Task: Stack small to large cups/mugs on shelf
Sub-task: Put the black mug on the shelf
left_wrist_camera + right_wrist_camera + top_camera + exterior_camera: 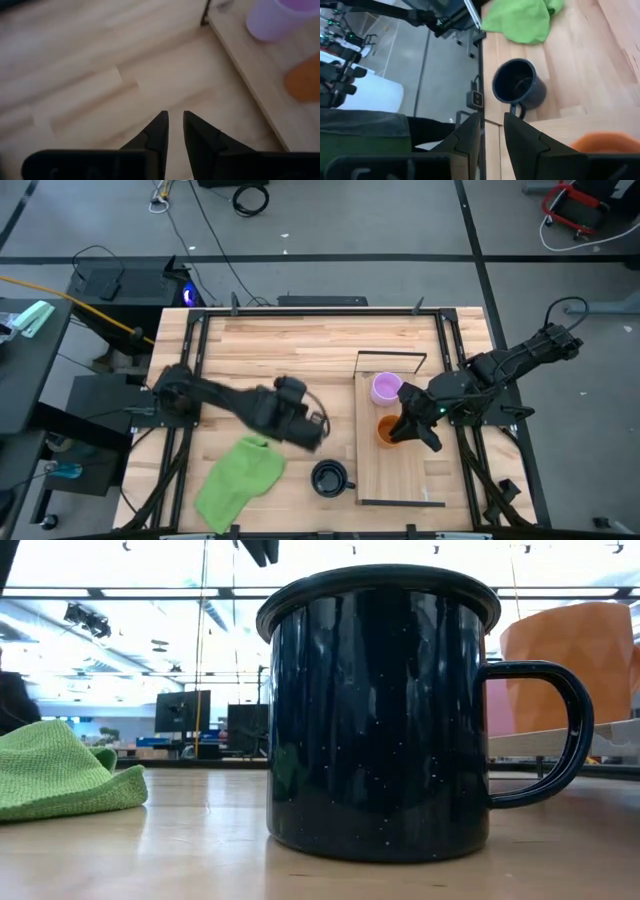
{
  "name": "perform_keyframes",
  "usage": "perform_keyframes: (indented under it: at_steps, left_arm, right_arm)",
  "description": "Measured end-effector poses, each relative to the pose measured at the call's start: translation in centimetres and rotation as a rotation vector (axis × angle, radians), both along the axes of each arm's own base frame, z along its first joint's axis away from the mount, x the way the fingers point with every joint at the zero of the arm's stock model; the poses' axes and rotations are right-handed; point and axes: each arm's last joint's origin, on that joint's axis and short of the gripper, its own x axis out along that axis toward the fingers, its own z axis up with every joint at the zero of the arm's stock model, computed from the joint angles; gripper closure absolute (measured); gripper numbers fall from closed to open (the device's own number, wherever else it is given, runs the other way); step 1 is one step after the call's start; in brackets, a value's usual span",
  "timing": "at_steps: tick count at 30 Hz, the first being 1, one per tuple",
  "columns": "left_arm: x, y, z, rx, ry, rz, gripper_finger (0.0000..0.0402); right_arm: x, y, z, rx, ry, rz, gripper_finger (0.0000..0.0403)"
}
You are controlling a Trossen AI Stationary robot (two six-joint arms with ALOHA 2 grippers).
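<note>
We judge the right tool (418, 432), narrowly parted and empty beside the orange mug (388, 429), should grip its rim squarely before stacking.

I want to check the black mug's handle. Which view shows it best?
The low view: the black mug fills the picture side-on, its handle in full profile. The high view shows it small from above; the right wrist view shows its inside; the left wrist view misses it.

No readable text, labels, brands, numbers or signs in any view. Mugs, shelf, cloth, table plain. Screens in room beyond table, left of centre in low view, too small to read.
</note>
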Motion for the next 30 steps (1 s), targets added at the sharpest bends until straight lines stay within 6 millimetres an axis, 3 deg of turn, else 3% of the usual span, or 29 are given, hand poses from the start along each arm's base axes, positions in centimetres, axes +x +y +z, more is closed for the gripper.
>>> perform_keyframes:
  at_steps: [6, 11, 21, 26, 30]
  left_arm:
    - [0.3, 5.6, 1.5, 0.064, 0.073, -0.045, 0.0345]
    - [0.2, 11.5, 2.0, 0.082, 0.163, -0.054, 0.0352]
    - [-1.6, 23.7, 1.8, -0.121, 0.234, -0.102, 0.0390]
    - [-2.9, 28.0, -0.6, -0.245, 0.235, -0.087, 0.0392]
    - [-3.1, 28.8, -5.0, -0.339, 0.280, -0.101, 0.0377]
  right_arm:
    - [0.0, 0.0, 0.1, -0.003, -0.010, 0.005, 0.0306]
    - [0.1, 0.0, 0.1, -0.008, -0.020, -0.008, 0.0306]
    - [0.9, -1.3, 0.5, -0.004, -0.067, -0.089, 0.0306]
    - [1.4, -2.8, 0.5, -0.022, -0.079, -0.154, 0.0306]
    - [2.0, -4.2, 0.4, -0.034, -0.082, -0.200, 0.0306]
